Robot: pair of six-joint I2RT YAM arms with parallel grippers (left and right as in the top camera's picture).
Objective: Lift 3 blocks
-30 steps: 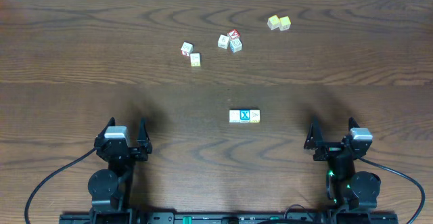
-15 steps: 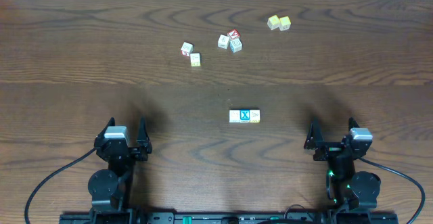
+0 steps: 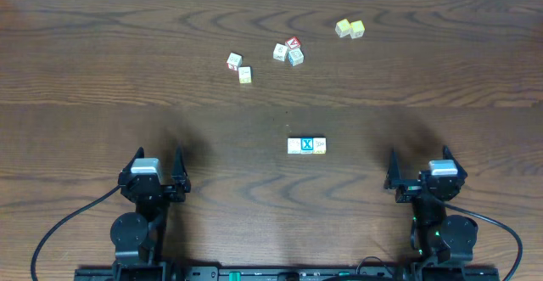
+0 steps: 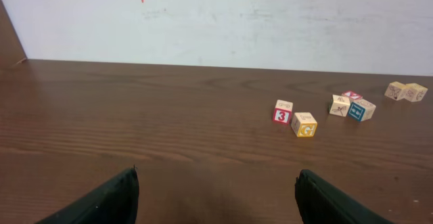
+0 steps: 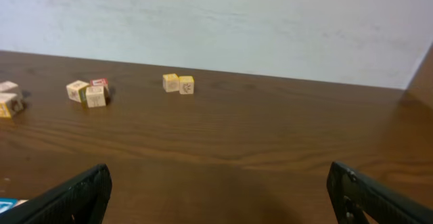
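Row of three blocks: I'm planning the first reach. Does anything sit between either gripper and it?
Nothing visible does. Only bare table lies between the row of three blocks and the open left gripper and right gripper; the other blocks sit farther back.

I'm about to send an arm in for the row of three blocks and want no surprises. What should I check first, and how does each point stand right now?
1. Left pincer open and empty: ok.
2. Right pincer open and empty: ok.
3. Three blocks lying side by side in one row: ok.
4. Bare table between the row and both pincers: ok.
5. Other cubes well apart from the row, farther up the table: ok.
6. Row fully visible in a wrist view: not ok; neither wrist view shows it whole.
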